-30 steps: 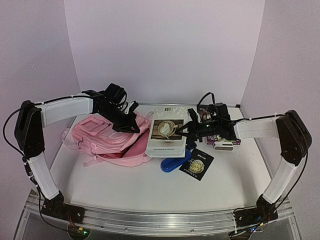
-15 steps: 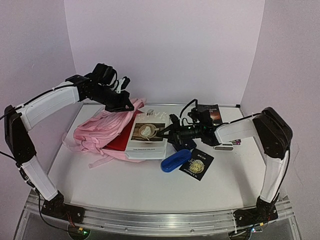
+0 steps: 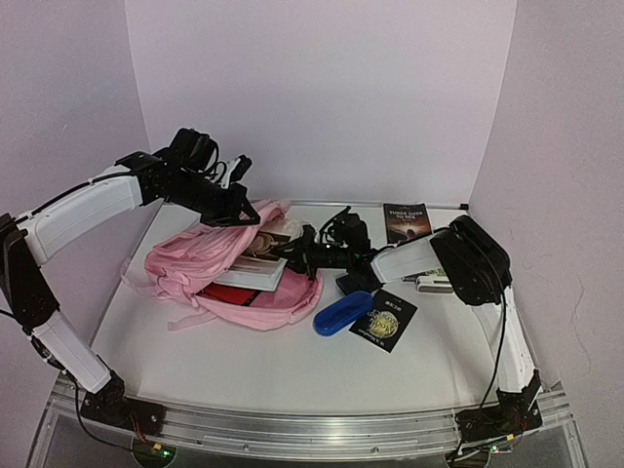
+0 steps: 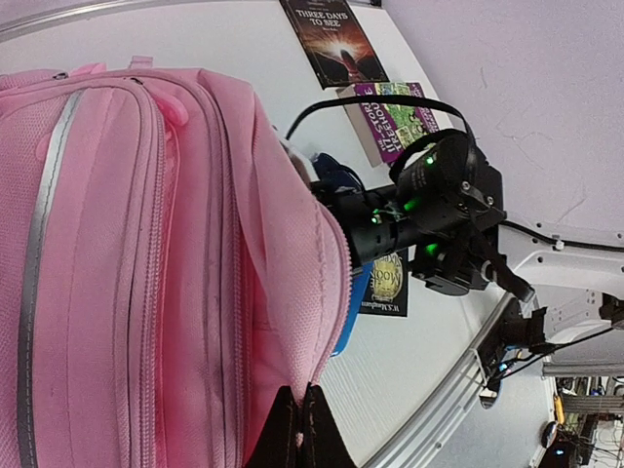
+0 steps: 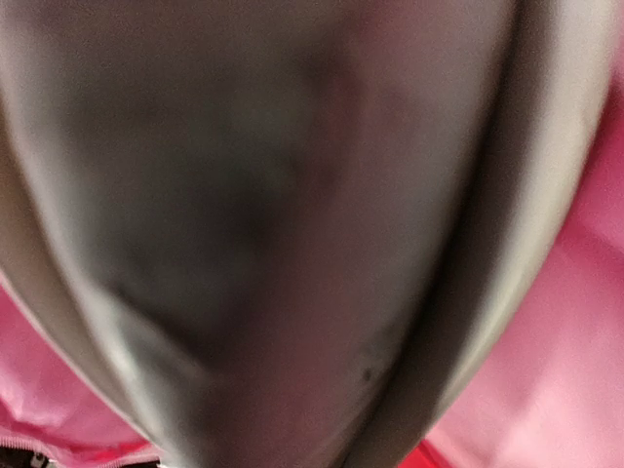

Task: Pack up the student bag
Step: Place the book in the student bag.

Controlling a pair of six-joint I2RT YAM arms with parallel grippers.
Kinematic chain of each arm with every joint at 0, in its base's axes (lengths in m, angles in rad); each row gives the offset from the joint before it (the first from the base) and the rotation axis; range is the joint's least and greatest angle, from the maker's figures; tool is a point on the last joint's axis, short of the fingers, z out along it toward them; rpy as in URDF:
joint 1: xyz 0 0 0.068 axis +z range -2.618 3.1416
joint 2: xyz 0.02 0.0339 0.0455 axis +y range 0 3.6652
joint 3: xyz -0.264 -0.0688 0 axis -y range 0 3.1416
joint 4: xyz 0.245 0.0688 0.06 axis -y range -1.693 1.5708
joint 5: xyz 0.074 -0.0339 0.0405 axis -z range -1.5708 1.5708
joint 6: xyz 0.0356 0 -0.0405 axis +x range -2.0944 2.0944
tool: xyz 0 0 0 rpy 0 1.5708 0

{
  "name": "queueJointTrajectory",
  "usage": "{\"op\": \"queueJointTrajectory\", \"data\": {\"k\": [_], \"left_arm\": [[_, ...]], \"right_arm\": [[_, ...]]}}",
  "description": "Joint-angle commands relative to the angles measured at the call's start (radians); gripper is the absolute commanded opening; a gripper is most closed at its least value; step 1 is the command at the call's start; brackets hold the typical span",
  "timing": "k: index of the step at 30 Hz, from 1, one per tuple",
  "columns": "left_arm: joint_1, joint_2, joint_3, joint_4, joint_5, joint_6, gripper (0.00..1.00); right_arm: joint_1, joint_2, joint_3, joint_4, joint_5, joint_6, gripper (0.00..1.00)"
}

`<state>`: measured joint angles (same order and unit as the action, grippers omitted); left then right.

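We find the student bag [image 3: 219, 278] lying toward the left edge of the worktop [image 3: 244, 361], its mouth turned to the right edge. The left gripper [image 4: 297, 429] has its jaws clenched on the bag's top fabric and lifts it, so the opening gapes. That gap serves the right gripper [image 3: 297, 252], whose jaws grasp the edge of a white book [image 3: 255, 271] lying partly inside the mouth. A blue case [image 3: 341, 314], a black booklet [image 3: 383, 318] and a dark paperback [image 3: 407, 221] lie nearer the right and far edges, probably waiting their turn.
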<state>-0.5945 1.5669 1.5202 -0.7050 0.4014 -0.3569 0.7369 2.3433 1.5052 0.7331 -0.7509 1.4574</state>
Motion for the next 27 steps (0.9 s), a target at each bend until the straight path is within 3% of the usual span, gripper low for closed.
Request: {"op": "queueJointTrajectory", "data": {"k": [1,6,18,23,27], "left_arm": [[-0.007,-0.056,0.008,0.138,0.131,0.016,0.00],[-0.019,-0.049,0.004,0.173,0.172,0.014,0.00],[-0.106,0.044,0.034,0.241,0.163,-0.027,0.00],[-0.104,0.032,0.037,0.258,0.062,-0.057,0.00],[-0.081,0.022,0.050,0.207,-0.061,-0.080,0.00]], "right_arm": [[0.043,0.082,0.164,0.036,0.062,0.043,0.00],[0.078,0.148,0.291,-0.097,0.137,-0.013,0.00],[0.123,0.322,0.546,-0.104,0.203,0.037,0.15],[0.132,0.368,0.608,-0.104,0.221,0.026,0.37],[0.129,0.330,0.545,-0.104,0.193,0.017,0.59]]}}
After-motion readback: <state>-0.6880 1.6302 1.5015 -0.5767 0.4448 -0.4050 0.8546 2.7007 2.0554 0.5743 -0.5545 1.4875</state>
